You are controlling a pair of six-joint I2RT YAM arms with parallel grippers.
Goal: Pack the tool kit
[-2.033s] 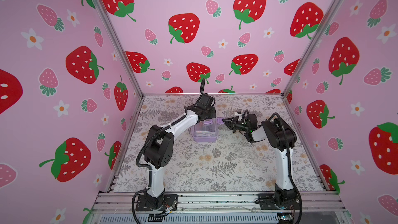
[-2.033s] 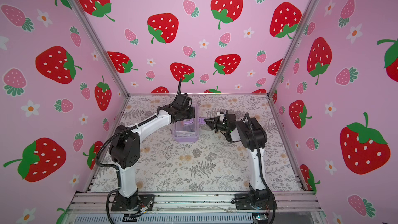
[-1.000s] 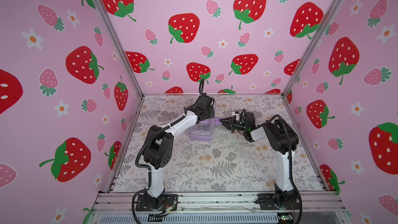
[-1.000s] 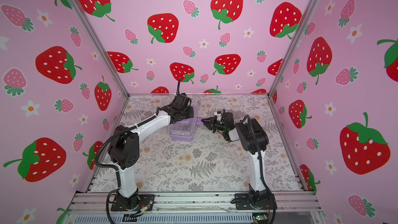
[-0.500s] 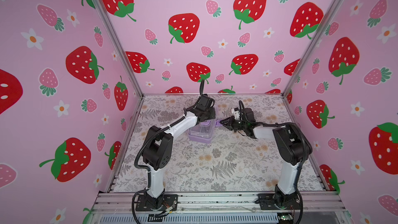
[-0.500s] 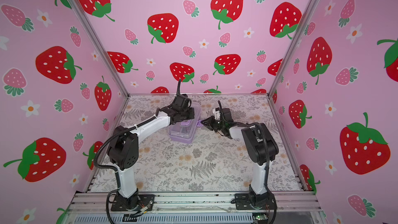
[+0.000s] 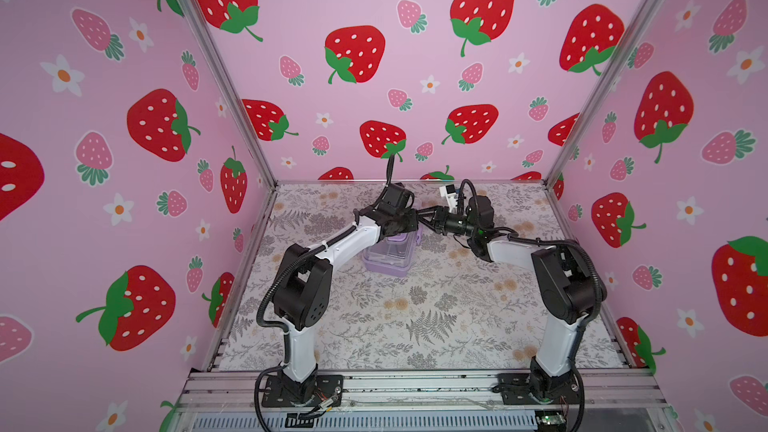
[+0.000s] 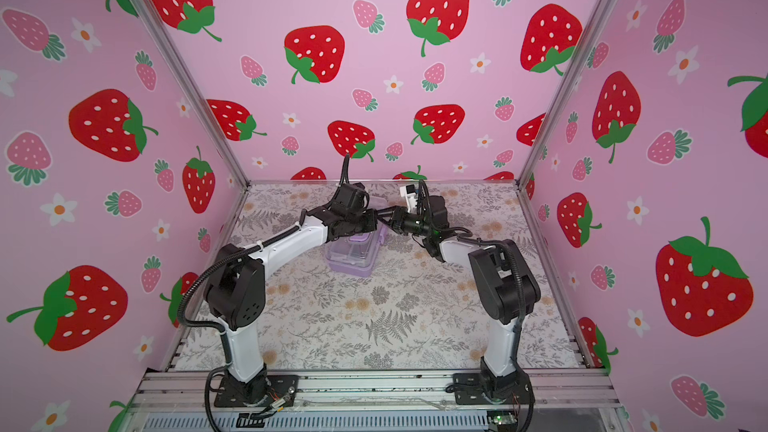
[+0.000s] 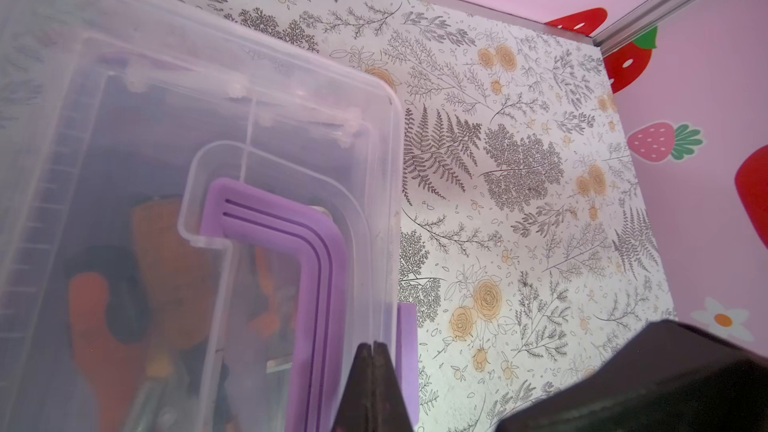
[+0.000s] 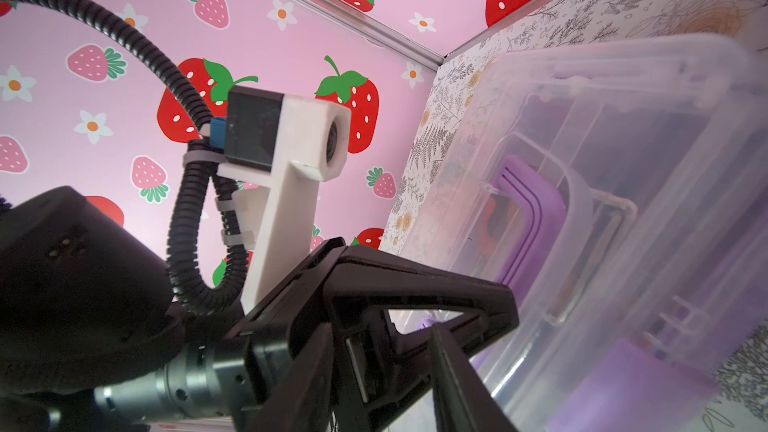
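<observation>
The tool kit is sitting on the flowery table, toward the back and about in the middle, between the two arms, and both top views are showing it there. Its clear lid is lying on top of the lilac box. Orange-handled tools are showing through it, so the tools look like they are inside and the lid looks like it is on. The left gripper is squeezed tight shut with nothing in it. Its tip is resting right at the edge of the lid, next to the purple handle — I think it is pushing the lid down. The right gripper is reaching in at the side of the box that is facing the right arm, just beside the left one. Both of its fingers are showing in the right wrist view, so I can tell it is partly open and not holding anything. A purple clip is sitting on the side of the box near both grippers, and I cannot tell if it is snapped shut. So most of the job is looking done — what may be left is clicking the clip closed and taking both arms away.
</observation>
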